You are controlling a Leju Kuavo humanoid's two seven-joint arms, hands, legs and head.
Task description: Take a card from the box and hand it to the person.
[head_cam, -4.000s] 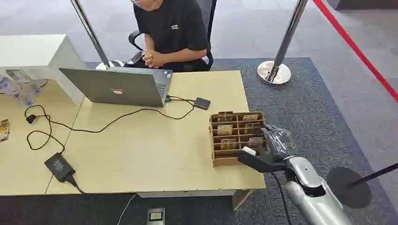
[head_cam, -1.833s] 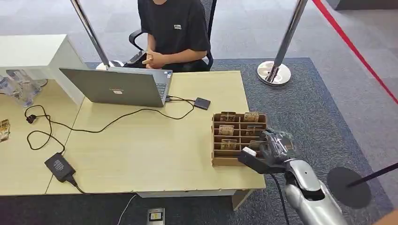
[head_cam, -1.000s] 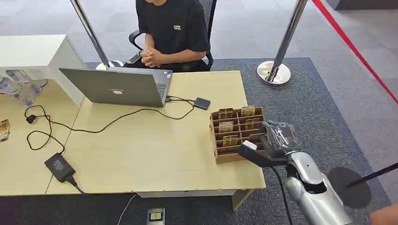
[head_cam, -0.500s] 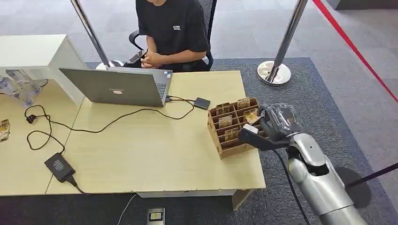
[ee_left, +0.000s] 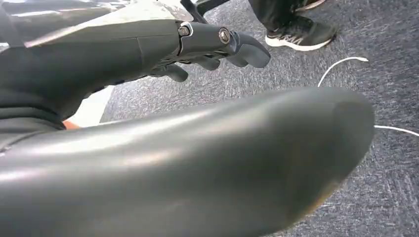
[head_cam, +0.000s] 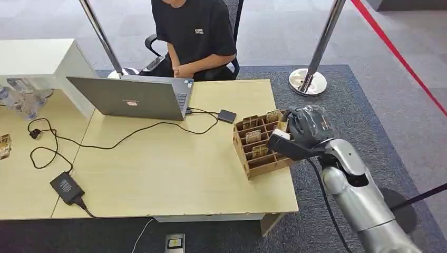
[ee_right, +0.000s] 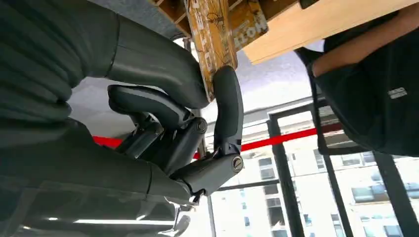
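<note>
A brown cardboard box with several slots of yellow cards sits skewed at the table's right edge. My right hand is at the box's far right corner and pinches a yellow printed card between the thumb and a finger. The card still stands close against the box's slots. A person in a black shirt sits across the table behind a laptop, hands together. My left hand hangs over the carpet, fingers loosely extended, holding nothing.
A grey laptop stands open at the table's far side, with a cable running to a black power brick. A small black device lies just beyond the box. A chrome stanchion base stands on the carpet to the right.
My right hand has risen and moved away from me along the box's right side, gripping a card. The box has been dragged and turned askew. The person's hands have shifted slightly.
</note>
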